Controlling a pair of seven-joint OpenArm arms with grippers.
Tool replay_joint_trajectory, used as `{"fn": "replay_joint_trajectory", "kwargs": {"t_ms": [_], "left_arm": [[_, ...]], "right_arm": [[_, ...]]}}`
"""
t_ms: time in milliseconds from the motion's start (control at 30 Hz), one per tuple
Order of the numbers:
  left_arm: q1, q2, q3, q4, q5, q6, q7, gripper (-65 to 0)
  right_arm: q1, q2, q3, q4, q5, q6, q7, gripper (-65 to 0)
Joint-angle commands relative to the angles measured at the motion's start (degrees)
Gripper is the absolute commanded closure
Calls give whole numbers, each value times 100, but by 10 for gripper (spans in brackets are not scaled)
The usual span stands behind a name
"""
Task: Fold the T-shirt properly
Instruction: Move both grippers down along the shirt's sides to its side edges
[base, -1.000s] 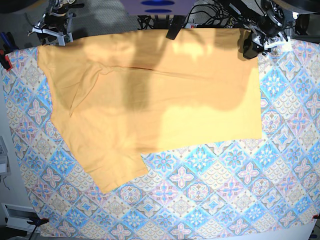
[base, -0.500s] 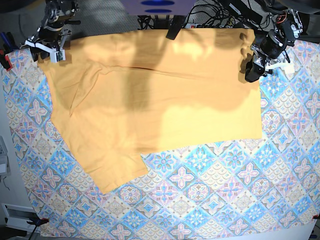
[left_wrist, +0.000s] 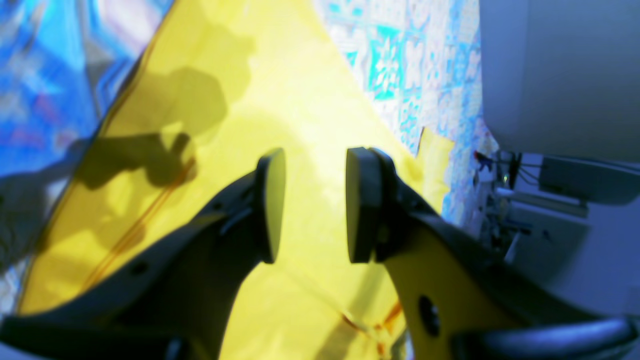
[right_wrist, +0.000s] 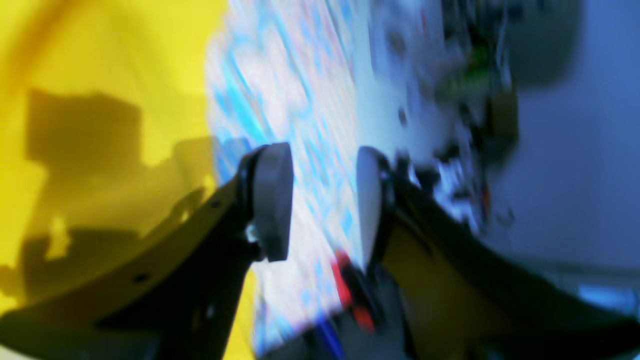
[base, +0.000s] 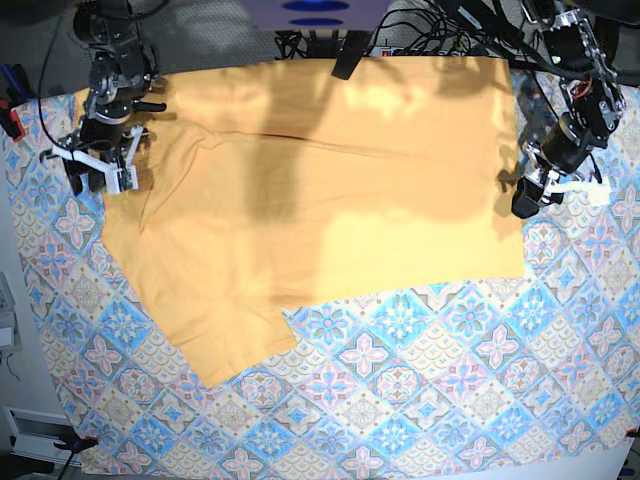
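Observation:
The yellow-orange T-shirt (base: 320, 200) lies spread flat over the far half of the table, with one sleeve pointing to the near left. My left gripper (base: 522, 205) hangs at the shirt's right edge; in the left wrist view it (left_wrist: 310, 205) is open above the yellow fabric (left_wrist: 300, 100) with nothing between its pads. My right gripper (base: 95, 178) hovers at the shirt's left edge. Seen from the right wrist, it (right_wrist: 322, 200) is open over the patterned cloth just beside the shirt (right_wrist: 100, 75). No lettering shows.
A blue-pink tile-patterned cloth (base: 420, 380) covers the table. Cables (base: 420, 30) and a black clamp (base: 350, 55) crowd the far edge. A red clamp (base: 10, 120) grips the cloth's left edge, and another (base: 75, 442) sits at the near-left corner.
Both arms have come from the shirt's far corners toward the near side, along its left and right edges. The shirt has not moved, and both grippers stay open.

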Motion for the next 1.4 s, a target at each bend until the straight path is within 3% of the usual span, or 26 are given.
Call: {"fn": "replay_joint_trajectory", "kwargs": {"t_ms": [0, 167, 333, 567, 1000, 1133, 1233, 1367], "left_arm": [[-143, -167, -43, -99, -58, -19, -51, -201], [-653, -536, -8, -873, -49, -19, -42, -201], [-1180, -765, 221, -1093, 320, -10, -42, -201], [-2051, -756, 362, -1761, 1331, -10, 424, -201], [-3026, -571, 775, -2104, 3986, -27, 476, -207], [-3378, -501, 775, -2834, 4461, -45, 309, -207], [-3466, -492, 784, -3185, 4505, -45, 28, -207], [-3475, -492, 1285, -3299, 4496, -45, -315, -207]], "right_arm": [[87, 44, -81, 58, -84, -71, 66, -208], [746, 44, -670, -74, -40, -71, 57, -207], [1256, 35, -881, -337, 610, -71, -31, -207], [1916, -229, -881, -381, 1270, -71, -664, -207], [2048, -247, -890, -390, 1402, -63, -690, -207], [2030, -247, -890, -390, 1428, -63, -690, -207], [2021, -247, -890, -390, 1428, -63, -690, -207], [2012, -247, -890, -390, 1428, -63, -681, -207]]}}
